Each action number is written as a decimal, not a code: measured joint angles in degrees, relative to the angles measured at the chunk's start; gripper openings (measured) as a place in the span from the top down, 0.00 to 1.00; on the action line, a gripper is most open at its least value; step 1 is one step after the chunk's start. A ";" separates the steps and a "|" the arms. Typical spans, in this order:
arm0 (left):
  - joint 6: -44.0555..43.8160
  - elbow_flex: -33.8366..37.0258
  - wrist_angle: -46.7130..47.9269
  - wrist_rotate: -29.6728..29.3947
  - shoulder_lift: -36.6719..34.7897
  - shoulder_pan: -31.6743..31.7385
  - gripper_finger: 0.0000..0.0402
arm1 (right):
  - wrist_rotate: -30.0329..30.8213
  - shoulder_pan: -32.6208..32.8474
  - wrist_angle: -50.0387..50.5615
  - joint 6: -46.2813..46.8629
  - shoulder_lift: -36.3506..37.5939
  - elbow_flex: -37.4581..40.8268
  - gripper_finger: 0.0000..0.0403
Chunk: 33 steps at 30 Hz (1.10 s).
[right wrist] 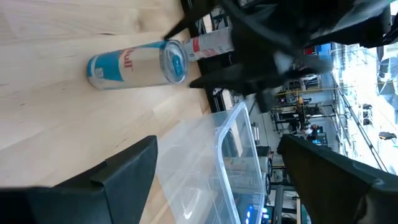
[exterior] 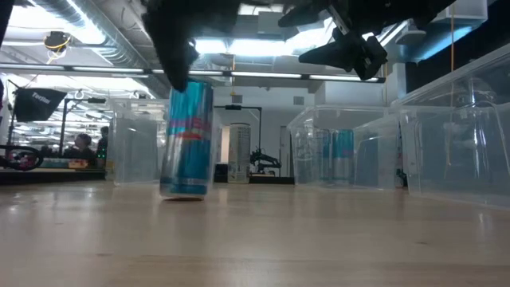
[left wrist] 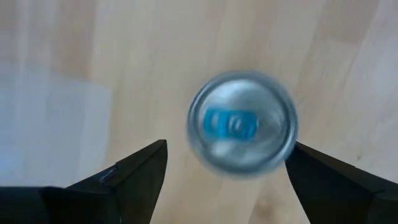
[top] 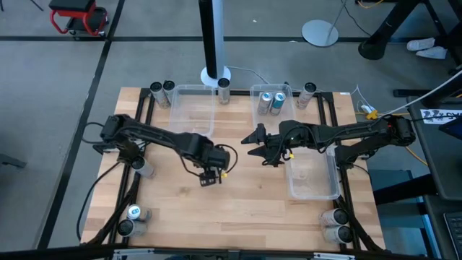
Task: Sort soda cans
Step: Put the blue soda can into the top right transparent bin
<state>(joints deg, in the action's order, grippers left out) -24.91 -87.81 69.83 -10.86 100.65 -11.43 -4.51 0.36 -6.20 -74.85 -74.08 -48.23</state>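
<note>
Can: blue-and-silver soda can stands on the wooden table near its middle, long axis vertical, silver top up, perhaps slightly tilted.
Left gripper: directly above the can, fingers spread wide either side of its lid, gripping nothing.
Right gripper: raised mid-table, open, empty.
Low and right wrist views: can's base on the wood.
High and low views: two cans in the far clear bin.
</note>
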 joint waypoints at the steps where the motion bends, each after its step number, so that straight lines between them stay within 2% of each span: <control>1: -0.60 0.06 1.04 -0.73 -1.08 -0.40 0.23 | 0.00 0.00 0.00 0.00 0.00 0.00 0.16; 9: -7.82 0.07 4.11 -6.37 -12.46 -6.02 0.23 | -0.01 0.01 -0.04 0.00 0.00 0.00 0.16; 13: -14.30 2.11 7.86 -14.35 -19.18 -11.99 0.23 | -0.24 0.00 -2.04 2.65 -0.01 0.00 0.16; 17: -22.28 7.36 7.10 -20.47 -26.32 -19.50 0.23 | -6.23 0.04 -5.40 8.23 -1.83 -0.09 0.16; 19: -26.08 10.33 6.85 -23.68 -29.20 -23.20 0.23 | -7.04 0.24 -7.76 10.24 -4.40 -0.78 0.16; 25: -31.79 19.23 3.22 -30.19 -34.85 -30.10 0.23 | -6.45 1.43 -2.49 11.44 -13.86 -11.65 0.16; 33: -33.12 27.23 0.93 -31.01 -36.89 -32.08 0.23 | -5.69 1.90 16.28 13.80 -26.69 -31.59 0.16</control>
<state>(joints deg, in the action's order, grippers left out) -58.03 -60.58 70.76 -41.86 63.76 -43.51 -10.20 2.26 10.09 -61.05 -100.77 -79.82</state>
